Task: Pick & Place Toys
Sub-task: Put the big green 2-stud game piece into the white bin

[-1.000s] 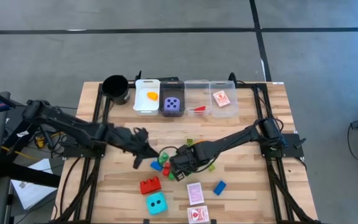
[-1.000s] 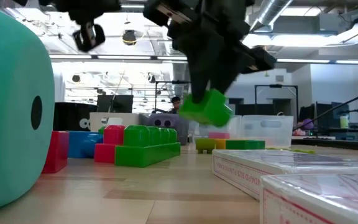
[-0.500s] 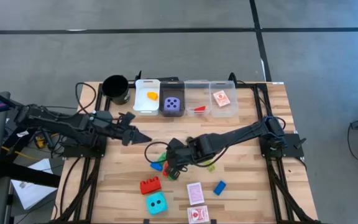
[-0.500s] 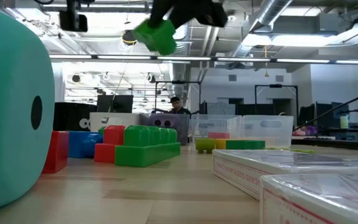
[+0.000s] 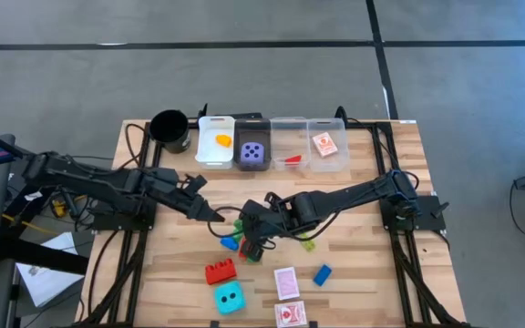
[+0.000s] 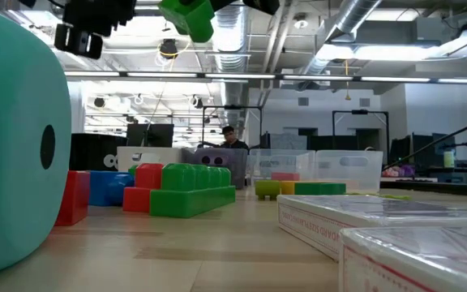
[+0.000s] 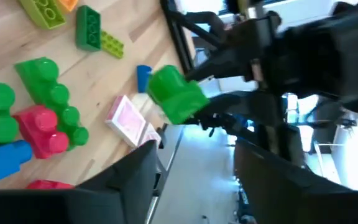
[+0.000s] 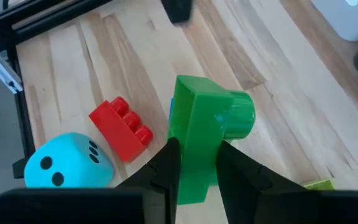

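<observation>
Since the earlier frame, right tool (image 8: 193,163) lifts higher, clamped on green brick (image 8: 201,140); left tool (image 5: 210,214) swings toward it, fingers parted, empty. Near: cyan die (image 5: 228,295), cards (image 5: 286,281), bricks unsorted on bench (image 5: 363,273). Far: bins (image 5: 271,141) partly filled.

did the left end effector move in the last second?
Yes. The left end effector pulled back toward the black round cup, then returned partway toward centre.

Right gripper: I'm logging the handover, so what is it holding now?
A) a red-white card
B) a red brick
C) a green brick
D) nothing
C: in the right wrist view the right gripper is shut on the green brick, above the table.
</observation>
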You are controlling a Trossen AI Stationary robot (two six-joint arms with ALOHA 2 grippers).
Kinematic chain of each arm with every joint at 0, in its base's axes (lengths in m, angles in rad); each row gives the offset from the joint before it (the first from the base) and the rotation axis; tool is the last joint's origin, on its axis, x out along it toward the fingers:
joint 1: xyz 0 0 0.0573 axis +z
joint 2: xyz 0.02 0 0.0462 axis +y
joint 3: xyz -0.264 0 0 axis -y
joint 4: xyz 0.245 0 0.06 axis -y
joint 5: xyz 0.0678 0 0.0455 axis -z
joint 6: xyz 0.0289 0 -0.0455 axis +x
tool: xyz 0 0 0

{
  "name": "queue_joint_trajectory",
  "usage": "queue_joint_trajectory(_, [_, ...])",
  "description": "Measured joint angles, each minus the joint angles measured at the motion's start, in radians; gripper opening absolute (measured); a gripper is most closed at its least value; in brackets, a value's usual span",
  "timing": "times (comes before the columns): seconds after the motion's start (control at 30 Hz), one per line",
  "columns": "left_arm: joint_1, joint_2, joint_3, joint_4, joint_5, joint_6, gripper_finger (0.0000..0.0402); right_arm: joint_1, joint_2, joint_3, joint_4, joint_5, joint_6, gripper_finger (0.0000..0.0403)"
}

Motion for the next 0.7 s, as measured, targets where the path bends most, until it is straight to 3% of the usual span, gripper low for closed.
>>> queue_joint_trajectory(0.3, [-0.002, 0.119, 0.000, 0.058, 0.000, -0.091, 0.0298, 0.001, 0.000, 0.000, 0.016, -0.018, -0.036, 0.0083])
queue_joint_trajectory(0.7, [-0.001, 0.210, 0.000, 0.235, 0.001, -0.151, 0.0331, -0.002, 0.000, 0.000, 0.018, -0.042, -0.075, 0.0083])
